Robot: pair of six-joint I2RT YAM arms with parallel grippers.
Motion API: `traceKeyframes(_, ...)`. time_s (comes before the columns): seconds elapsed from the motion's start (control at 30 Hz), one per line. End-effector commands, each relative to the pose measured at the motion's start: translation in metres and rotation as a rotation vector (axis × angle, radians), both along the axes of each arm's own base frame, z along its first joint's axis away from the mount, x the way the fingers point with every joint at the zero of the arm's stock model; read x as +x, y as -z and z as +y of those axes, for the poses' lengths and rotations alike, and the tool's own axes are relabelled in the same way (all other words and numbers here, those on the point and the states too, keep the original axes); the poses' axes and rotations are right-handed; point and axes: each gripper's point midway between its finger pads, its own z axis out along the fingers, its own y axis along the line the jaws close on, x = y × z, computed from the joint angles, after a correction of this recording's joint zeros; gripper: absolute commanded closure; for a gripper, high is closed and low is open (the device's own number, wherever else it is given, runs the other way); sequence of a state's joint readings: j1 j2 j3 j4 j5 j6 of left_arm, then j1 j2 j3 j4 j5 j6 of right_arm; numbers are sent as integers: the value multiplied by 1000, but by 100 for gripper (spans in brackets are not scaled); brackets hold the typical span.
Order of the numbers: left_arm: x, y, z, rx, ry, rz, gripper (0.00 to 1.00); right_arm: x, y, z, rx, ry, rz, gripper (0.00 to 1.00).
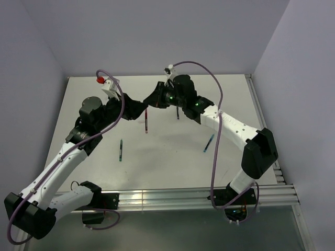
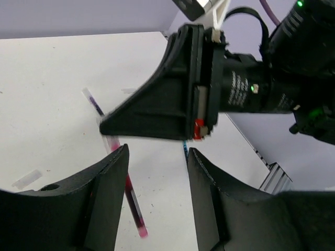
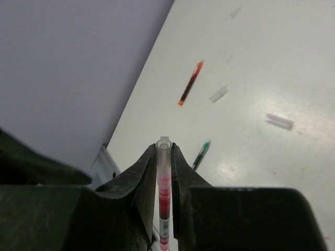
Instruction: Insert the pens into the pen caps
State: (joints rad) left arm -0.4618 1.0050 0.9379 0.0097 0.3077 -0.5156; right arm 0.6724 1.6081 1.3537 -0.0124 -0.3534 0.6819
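One red-inked pen, seemingly capped, sits clamped between the right fingers at lower centre; the left fingers stand apart, empty, while an orange pen, a green pen and two loose caps wait on the bench.

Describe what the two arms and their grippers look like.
The left arm and right arm are white links with bulky black joints, each trailed by a looping purple cable. The left gripper and right gripper have black wedge-shaped fingers. Green lights glow on the right wrist.
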Motion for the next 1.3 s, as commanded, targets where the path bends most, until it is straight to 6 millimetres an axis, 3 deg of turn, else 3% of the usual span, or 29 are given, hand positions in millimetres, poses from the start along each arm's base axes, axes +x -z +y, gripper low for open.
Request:
traceKeyframes(0.0, -3, -36, 4, -19, -28, -88, 46, 35, -16, -25, -66, 99, -64, 100)
traceKeyframes(0.03, -2, -28, 9, 2, -58, -52, 46, 43, -5, -29, -101, 116, -52, 100)
traceKeyframes(0.1, 0, -25, 17, 24, -105, -36, 45, 69, 8, -57, -203, 196, -40, 100)
traceKeyframes(0.13, 1, -20, 20, 39, -124, -20, 45, 80, 26, -64, -253, 215, -14, 100)
traceKeyframes(0.17, 2, -14, 26, 59, -154, -2, 45, 95, 35, -86, -306, 258, 2, 100)
traceKeyframes(0.27, -1, 2, 37, 91, -199, 34, 47, 118, 78, -114, -405, 300, 76, 100)
traceKeyframes(0.3, -2, 4, 40, 89, -212, 38, 46, 131, 89, -134, -452, 350, 87, 100)
traceKeyframes(0.33, -5, 3, 43, 84, -220, 32, 46, 138, 109, -142, -502, 366, 125, 100)
traceKeyframes(0.4, -7, 9, 47, 87, -231, 40, 45, 150, 127, -159, -569, 406, 144, 100)
traceKeyframes(0.43, -8, 10, 48, 87, -236, 40, 45, 155, 148, -164, -609, 417, 177, 100)
traceKeyframes(0.5, -9, 13, 54, 103, -259, 46, 45, 163, 156, -168, -644, 414, 191, 100)
traceKeyframes(0.53, -8, 14, 55, 108, -266, 46, 45, 166, 174, -169, -673, 406, 217, 100)
traceKeyframes(0.6, -7, 16, 58, 118, -283, 46, 45, 175, 179, -174, -721, 422, 220, 100)
traceKeyframes(0.63, -7, 18, 58, 117, -282, 51, 45, 177, 191, -177, -745, 417, 238, 100)
traceKeyframes(0.73, -4, 21, 64, 114, -319, 54, 48, 186, 195, -183, -779, 434, 229, 100)
traceKeyframes(1.03, 5, 23, 77, 59, -346, 66, 42, 208, 203, -180, -814, 410, 198, 100)
traceKeyframes(1.27, 13, 30, 85, 38, -388, 107, 50, 217, 219, -179, -833, 403, 209, 100)
